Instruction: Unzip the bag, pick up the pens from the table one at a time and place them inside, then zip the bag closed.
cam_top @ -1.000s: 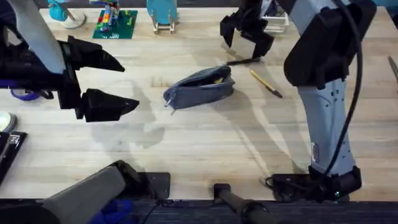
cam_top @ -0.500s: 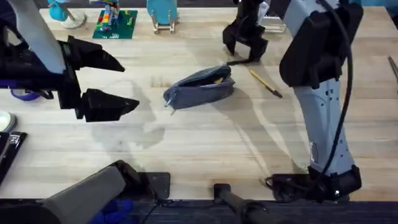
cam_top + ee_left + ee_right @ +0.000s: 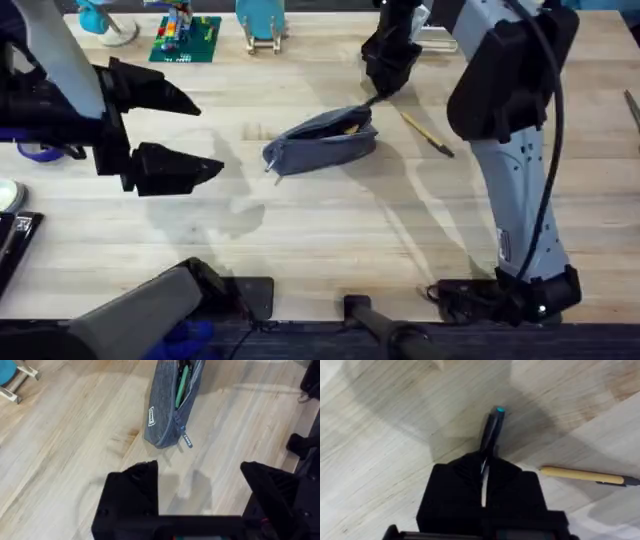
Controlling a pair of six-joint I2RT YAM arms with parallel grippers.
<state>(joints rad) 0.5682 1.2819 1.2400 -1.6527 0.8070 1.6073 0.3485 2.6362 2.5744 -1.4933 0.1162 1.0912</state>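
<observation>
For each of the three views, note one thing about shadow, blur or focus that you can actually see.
Overhead: the left gripper looms large, dark and soft-edged, casting a faint shadow on the table. Left wrist: the bag is sharp, with a soft shadow beside it. Right wrist: a broad dark shadow covers the wood around the black pen; the yellow pen lies in brighter light.

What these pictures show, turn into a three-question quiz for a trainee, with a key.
1. True or false: the bag is zipped shut.
2. What colour is the pen that the right gripper is clamped on?
3. Fill in: the left gripper, beside the bag, has its fingers ____.

Key: 1 false, its top gapes; 2 black; 3 open.
</observation>
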